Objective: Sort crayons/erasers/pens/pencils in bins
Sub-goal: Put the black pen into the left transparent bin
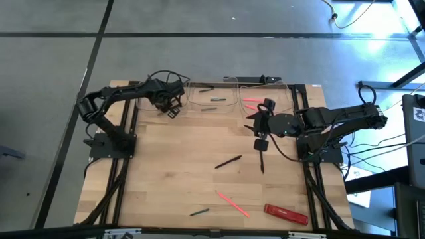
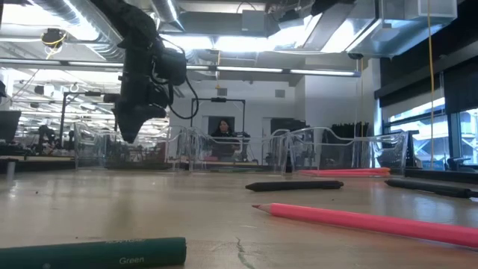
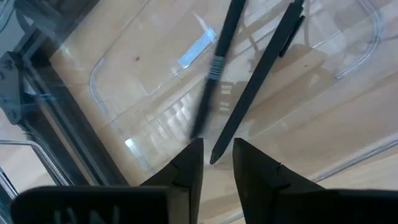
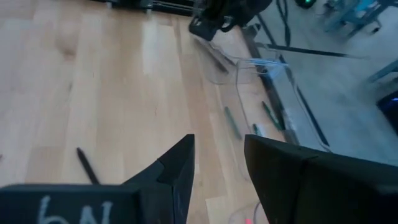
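Low view looks across the pale wooden tabletop [image 2: 149, 205], clear bins [image 2: 343, 153] behind, both pincers slightly parted and empty, into a workshop.

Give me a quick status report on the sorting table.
Left pincer open over the left clear plastic bin, two black pens inside. Right pincer open, empty, near the right bin. Pink pencil and black pen loose on the table; nothing blocking.

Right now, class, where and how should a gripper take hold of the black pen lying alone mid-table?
Grip the black pen around its middle, coming straight down from above, fingers closing across its thin width. It lies flat and slanted on the bare table, so its sides are free. The right gripper, open, looks nearest.
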Controlling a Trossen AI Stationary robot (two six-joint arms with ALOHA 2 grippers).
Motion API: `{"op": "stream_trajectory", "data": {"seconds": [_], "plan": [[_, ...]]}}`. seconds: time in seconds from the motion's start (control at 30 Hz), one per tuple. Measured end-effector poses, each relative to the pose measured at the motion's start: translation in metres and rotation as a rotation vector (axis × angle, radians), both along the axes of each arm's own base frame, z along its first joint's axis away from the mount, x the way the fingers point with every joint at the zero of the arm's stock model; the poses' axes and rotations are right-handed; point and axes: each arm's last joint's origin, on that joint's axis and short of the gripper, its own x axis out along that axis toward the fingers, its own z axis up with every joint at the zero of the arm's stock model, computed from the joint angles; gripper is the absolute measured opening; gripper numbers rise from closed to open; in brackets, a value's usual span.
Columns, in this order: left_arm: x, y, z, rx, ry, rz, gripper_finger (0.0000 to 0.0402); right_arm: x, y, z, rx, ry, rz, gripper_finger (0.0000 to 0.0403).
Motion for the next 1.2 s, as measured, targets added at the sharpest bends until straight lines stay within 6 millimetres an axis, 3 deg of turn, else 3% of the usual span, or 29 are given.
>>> {"op": "stream_trajectory", "data": {"seconds": [0.13, 0.3, 0.43, 0.6, 0.93, 1.2], "plan": [[-0.001, -0.002, 0.005, 0.016, -0.029, 0.033, 0.0082, -0.002, 0.0, -0.002, 0.012, 0.031, 0.012, 0.0142], [-0.005, -0.018, 0.03, 0.076, -0.124, 0.01, 0.0081, -0.006, -0.006, -0.009, 0.116, 0.079, -0.068, 0.0142], [-0.006, -0.044, 0.056, 0.132, -0.234, -0.082, 0.0083, -0.009, -0.009, -0.017, 0.176, 0.157, -0.029, 0.0142], [0.002, -0.087, 0.077, 0.141, -0.385, -0.274, 0.0081, -0.009, -0.009, -0.028, 0.125, 0.234, 0.088, 0.0142], [0.032, -0.173, 0.084, 0.059, -0.605, -0.686, 0.0081, -0.008, -0.006, -0.058, 0.119, 0.316, 0.196, 0.0142], [0.052, -0.201, 0.081, 0.053, -0.714, -0.783, 0.008, 0.001, 0.0, -0.082, 0.157, 0.254, 0.378, 0.0142]]}}
